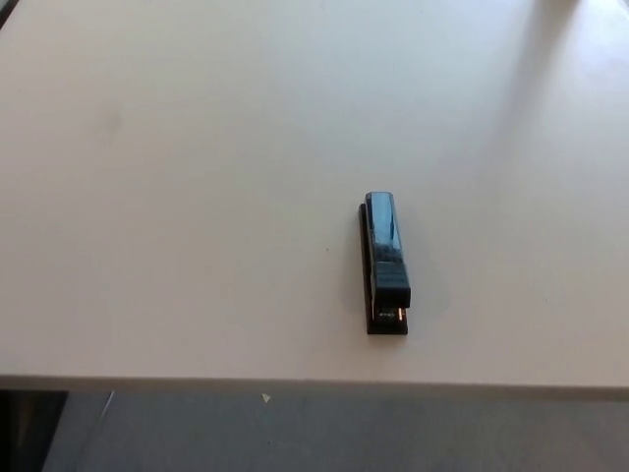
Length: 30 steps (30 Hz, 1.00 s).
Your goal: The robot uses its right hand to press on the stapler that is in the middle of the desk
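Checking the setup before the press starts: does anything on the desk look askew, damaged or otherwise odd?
Nothing stands out. The black, glossy bar-shaped stapler lies flat and closed on the plain white desk, its length running roughly away from the near edge, slightly right of centre. No spill or damage is visible, and no robot hand is in view.
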### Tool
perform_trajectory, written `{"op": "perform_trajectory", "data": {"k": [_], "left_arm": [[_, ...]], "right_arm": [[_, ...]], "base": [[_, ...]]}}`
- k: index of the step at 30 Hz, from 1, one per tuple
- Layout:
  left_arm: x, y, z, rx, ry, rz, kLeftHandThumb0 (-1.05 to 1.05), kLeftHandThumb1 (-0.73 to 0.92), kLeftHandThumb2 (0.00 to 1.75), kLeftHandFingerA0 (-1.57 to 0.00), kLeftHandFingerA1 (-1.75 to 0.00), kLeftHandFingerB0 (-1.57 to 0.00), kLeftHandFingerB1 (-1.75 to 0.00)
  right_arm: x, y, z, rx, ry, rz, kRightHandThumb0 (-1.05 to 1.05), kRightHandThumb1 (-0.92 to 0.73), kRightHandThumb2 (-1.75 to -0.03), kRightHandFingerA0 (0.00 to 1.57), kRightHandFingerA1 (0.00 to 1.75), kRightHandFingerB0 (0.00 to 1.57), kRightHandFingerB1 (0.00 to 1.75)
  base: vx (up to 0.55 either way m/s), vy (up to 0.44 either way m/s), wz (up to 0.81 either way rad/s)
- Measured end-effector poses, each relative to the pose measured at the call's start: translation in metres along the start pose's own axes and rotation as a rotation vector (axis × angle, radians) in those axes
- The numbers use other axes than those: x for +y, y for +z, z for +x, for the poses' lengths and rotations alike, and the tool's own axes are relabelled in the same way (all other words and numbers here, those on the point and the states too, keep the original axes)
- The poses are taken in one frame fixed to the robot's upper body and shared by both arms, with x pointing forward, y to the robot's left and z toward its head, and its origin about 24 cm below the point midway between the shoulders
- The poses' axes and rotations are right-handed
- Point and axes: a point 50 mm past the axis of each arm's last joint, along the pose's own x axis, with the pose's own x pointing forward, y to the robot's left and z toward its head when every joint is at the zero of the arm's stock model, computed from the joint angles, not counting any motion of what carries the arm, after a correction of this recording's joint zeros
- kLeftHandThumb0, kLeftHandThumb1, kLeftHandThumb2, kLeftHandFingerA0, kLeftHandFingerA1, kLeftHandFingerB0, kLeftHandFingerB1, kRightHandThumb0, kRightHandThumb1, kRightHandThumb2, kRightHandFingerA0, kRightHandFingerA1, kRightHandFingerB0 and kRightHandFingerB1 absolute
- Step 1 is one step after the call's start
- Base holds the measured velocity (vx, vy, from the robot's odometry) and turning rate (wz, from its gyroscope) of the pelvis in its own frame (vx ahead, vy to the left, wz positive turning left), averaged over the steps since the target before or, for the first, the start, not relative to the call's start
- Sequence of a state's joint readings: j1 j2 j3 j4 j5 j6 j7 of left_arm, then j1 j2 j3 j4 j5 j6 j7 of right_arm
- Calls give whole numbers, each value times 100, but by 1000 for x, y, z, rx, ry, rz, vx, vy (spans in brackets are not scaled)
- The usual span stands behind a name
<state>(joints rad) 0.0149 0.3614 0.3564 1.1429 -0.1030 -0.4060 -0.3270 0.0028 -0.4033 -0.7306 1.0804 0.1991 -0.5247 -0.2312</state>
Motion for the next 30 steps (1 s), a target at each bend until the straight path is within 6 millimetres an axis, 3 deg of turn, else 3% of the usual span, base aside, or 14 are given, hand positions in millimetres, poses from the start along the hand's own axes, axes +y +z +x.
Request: {"op": "perform_trajectory", "data": {"k": [4, 7, 10, 14, 16, 18, 19, 21, 22, 25, 27, 28, 29, 30], "left_arm": [[-1, 2, 1, -3, -5, 5, -62, 90, 107, 0, -25, 0, -21], [-1, 2, 2, -5, -7, 5, -63, 91, 110, 0, -25, 0, -21], [-2, 3, 2, -5, -9, 7, -63, 91, 111, 0, -27, 0, -22], [-2, 2, 2, -4, -12, 9, -62, 92, 112, 0, -27, 0, -21], [-3, 3, 3, -5, -13, 9, -62, 92, 111, 0, -27, 0, -21], [-3, 3, 3, -4, -14, 10, -63, 91, 112, 0, -27, 0, -21], [-3, 3, 3, -4, -14, 10, -62, 90, 111, 0, -28, 0, -23], [-3, 4, 3, -6, -16, 11, -61, 90, 109, 0, -27, 0, -21], [-4, 5, 4, -9, -18, 12, -61, 90, 109, 0, -27, 0, -21], [-5, 7, 5, -14, -22, 14, -62, 92, 110, 0, -25, 0, -20], [-5, 7, 6, -14, -23, 15, -63, 91, 109, 0, -25, 0, -20], [-6, 8, 6, -15, -26, 16, -63, 91, 109, 0, -25, 0, -20], [-6, 8, 7, -15, -27, 16, -63, 90, 110, 0, -27, 0, -21], [-6, 8, 7, -15, -27, 16, -62, 90, 110, 0, -28, 0, -22]], "right_arm": [[-6, 30, 12, -110, -58, 84, -10, -82, -64, 116, 92, 67, 103], [-5, 57, 19, -213, -67, 137, -13, -81, -64, 118, 91, 70, 98], [-2, 80, 22, -294, -67, 175, -19, -82, -63, 114, 103, 67, 83], [6, 112, 22, -401, -53, 237, -9, -78, -63, 110, 109, 77, 86], [11, 130, 21, -453, -43, 271, -16, -78, -63, 116, 109, 76, 95], [20, 153, 20, -512, -22, 317, -6, -81, -65, 121, 109, 74, 102], [24, 160, 19, -531, -13, 333, -4, -71, -80, 126, 105, 77, 101], [35, 189, 17, -599, 19, 385, 0, -69, -85, 130, 99, 82, 103], [44, 211, 13, -650, 46, 429, 0, -69, -85, 130, 99, 82, 103], [60, 246, 6, -720, 95, 492, -16, -78, -63, 131, 100, 84, 86], [67, 259, 2, -742, 117, 517, -10, -78, -71, 127, 101, 79, 104], [79, 279, -6, -777, 156, 556, -10, -78, -71, 127, 101, 79, 104], [85, 290, -10, -793, 180, 577, 6, -76, -81, 123, 101, 73, 103], [90, 299, -14, -806, 202, 593, 8, -75, -83, 125, 99, 78, 94]], "base": [[0, 0, 0], [0, 0, 0], [0, 0, 0], [0, 0, 0], [0, 0, 0], [0, 0, 0], [0, 0, 0], [0, 0, 0], [0, 0, 0], [0, 0, 0], [0, 0, 0], [0, 0, 0], [0, 0, 0], [0, 0, 0]]}}
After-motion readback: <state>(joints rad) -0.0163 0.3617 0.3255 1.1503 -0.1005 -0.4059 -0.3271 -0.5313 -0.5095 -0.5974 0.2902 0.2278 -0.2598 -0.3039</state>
